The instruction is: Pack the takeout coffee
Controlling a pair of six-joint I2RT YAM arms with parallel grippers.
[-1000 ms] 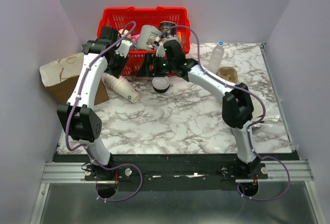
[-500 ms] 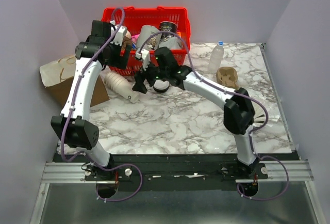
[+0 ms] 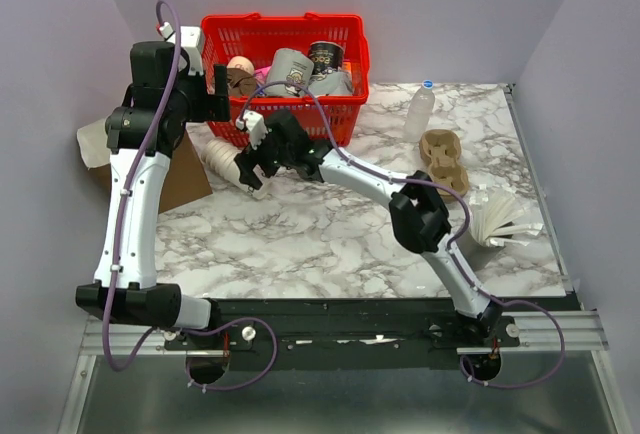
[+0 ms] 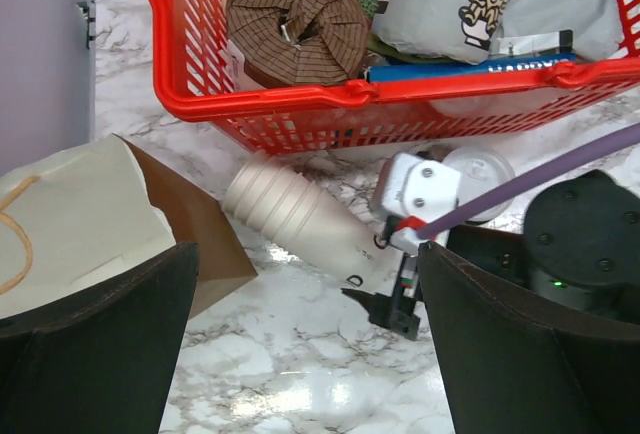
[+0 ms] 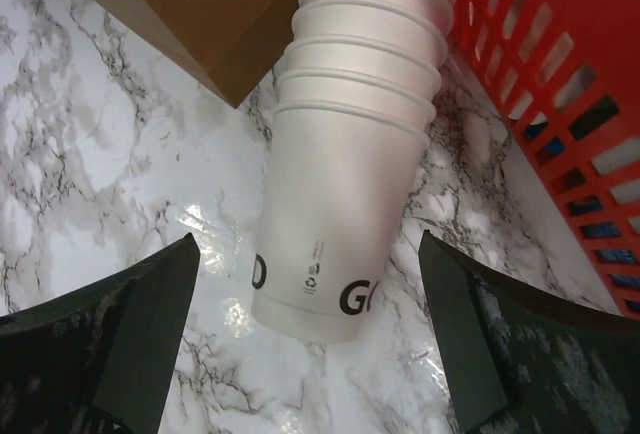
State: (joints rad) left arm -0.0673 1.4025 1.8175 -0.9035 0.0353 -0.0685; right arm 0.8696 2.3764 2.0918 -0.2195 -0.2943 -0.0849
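Note:
The takeout coffee shows only as a round white lid [image 4: 482,168] on the marble in front of the basket, partly behind my right arm; the top view hides it. A stack of nested cream paper cups [image 5: 350,184] lies on its side by the paper bag, and it also shows in the top view [image 3: 225,162] and the left wrist view [image 4: 300,219]. My right gripper [image 5: 310,354] is open, its jaws either side of the stack's closed end, holding nothing; in the top view it is beside the stack [image 3: 250,159]. My left gripper [image 4: 310,354] is open and empty, raised above the stack near the basket's left end [image 3: 215,96].
The red basket [image 3: 300,26] at the back holds grey printed mugs [image 4: 460,4] and a brown pleated round object [image 4: 295,24]. A brown paper bag [image 3: 185,174] lies at the left. A water bottle [image 3: 420,109], a brown cup carrier [image 3: 443,154] and white napkins [image 3: 495,224] are at the right.
My right gripper has moved left from the basket front, past the lidded cup, to the stack of cups. My left arm has risen.

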